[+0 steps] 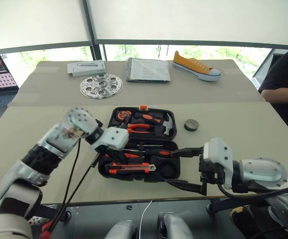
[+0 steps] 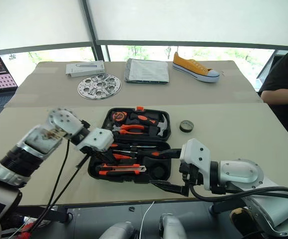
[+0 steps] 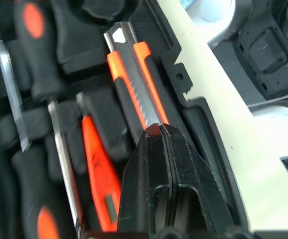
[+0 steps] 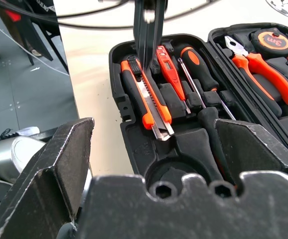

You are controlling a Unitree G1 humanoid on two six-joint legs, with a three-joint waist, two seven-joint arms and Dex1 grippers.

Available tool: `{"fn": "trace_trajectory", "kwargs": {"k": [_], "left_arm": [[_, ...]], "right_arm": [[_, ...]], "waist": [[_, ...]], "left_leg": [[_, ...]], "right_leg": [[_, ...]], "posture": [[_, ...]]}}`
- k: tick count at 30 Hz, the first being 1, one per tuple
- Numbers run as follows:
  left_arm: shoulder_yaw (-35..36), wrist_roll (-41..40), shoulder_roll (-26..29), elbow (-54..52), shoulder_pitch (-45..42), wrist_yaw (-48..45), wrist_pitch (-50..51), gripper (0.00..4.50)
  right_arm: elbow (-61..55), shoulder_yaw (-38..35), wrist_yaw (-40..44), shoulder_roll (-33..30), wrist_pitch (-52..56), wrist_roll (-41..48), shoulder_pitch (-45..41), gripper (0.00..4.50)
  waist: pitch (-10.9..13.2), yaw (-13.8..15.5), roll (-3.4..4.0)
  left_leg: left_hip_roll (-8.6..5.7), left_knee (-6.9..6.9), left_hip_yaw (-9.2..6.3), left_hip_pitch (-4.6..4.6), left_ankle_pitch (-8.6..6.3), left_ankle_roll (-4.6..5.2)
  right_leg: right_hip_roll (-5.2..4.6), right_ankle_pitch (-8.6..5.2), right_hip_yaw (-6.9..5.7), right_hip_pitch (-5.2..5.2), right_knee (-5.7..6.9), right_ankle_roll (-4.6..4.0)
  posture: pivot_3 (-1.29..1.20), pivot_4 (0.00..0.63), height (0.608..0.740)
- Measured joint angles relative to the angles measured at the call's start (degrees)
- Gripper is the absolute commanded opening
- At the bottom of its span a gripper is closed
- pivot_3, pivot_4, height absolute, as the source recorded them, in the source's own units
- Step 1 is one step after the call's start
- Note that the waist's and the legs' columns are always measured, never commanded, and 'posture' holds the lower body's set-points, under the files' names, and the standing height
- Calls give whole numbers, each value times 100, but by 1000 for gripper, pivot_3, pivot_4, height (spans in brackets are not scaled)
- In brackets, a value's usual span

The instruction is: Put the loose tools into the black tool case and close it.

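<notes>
Black tool case with utility knife

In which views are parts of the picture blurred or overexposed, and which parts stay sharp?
Left eye view: the windows behind the table are blown out to white, while the black tool case is evenly lit. Left wrist view: the utility knife is fairly sharp; the screwdriver handles look soft. Right wrist view: the right pincer is close up and blurred, and the case interior is sharp.
</notes>
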Motion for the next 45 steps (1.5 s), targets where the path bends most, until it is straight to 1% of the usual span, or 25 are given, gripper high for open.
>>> {"fn": "trace_trajectory", "kwargs": {"k": [3,7,11,16,19,22,25,29,32,34,38,41,44,45], "left_arm": [[-142,285,-160,159,-24,34,-487,39],[-193,800,-397,484,-109,91,-1481,39],[-162,928,-478,632,-55,80,-1846,39],[-45,905,-473,567,45,73,-1815,39],[18,810,-474,580,29,45,-1598,39],[23,494,-383,592,-4,9,-1212,39],[38,147,-132,464,-78,0,-974,39],[-35,-282,463,71,-150,0,-897,39],[-99,-395,653,-84,-119,-1,-898,39],[-172,-346,672,-99,-32,-1,-985,39],[-241,106,431,80,168,-1,-1493,39],[-214,226,423,51,300,22,-1681,39],[-142,510,288,113,319,64,-2073,39],[-124,620,202,174,304,92,-2257,39]], "right_arm": [[-26,-3,-10,-1,7,0,39,4500],[-65,-29,-41,0,7,0,240,4500],[-169,-51,-125,1,7,0,394,4500],[-173,-68,-154,1,6,0,462,4500],[-172,-68,-161,1,6,-2,465,4500],[-166,-68,-161,1,5,-4,463,4500],[-159,-66,-158,1,5,-4,452,4500],[-153,-63,-155,1,6,-2,396,4500],[-147,-55,-152,2,6,-1,371,4500],[-146,-47,-150,1,7,0,298,4500],[-143,-47,-148,1,9,0,258,4500],[-134,-47,-148,1,23,0,250,4500],[-117,-54,-150,-5,47,2,253,4500],[-117,-66,-153,-7,55,5,254,4500]], "waist": [[0,3,0],[-2,49,0],[-18,81,6],[-25,73,10],[-24,72,10],[-21,66,5],[-19,62,3],[-19,33,3],[-18,26,4],[-18,23,4],[-18,39,4],[-19,34,5],[-26,66,15],[-34,98,28]], "left_leg": [[1,-1,0,1,0,0],[0,2,0,8,0,0],[2,2,0,16,-1,1],[3,2,0,18,-1,2],[3,2,0,15,-1,2],[3,2,0,5,0,2],[3,2,0,2,-1,2],[1,0,0,4,-1,2],[1,2,-1,3,-1,2],[0,2,0,3,-1,2],[0,2,0,3,-1,2],[1,1,0,6,-1,2],[1,1,0,16,-1,2],[0,1,0,19,-1,3]], "right_leg": [[0,0,0,0,-1,0],[-3,1,2,11,-2,1],[-2,0,3,19,-1,6],[1,-1,3,18,3,7],[2,-1,2,16,2,6],[4,-1,2,5,4,6],[4,0,2,0,3,4],[3,0,2,1,0,3],[3,0,2,2,1,3],[2,0,2,4,0,4],[2,0,2,4,-1,3],[2,0,3,5,-1,3],[1,0,3,16,-3,4],[-3,0,3,25,-5,6]], "posture": [[0,150,740],[0,150,740],[0,150,740],[0,150,740],[0,150,740],[0,150,740],[0,150,740],[0,150,740],[0,150,740],[0,150,740],[0,150,740],[0,150,740],[0,150,740],[0,150,740]]}}
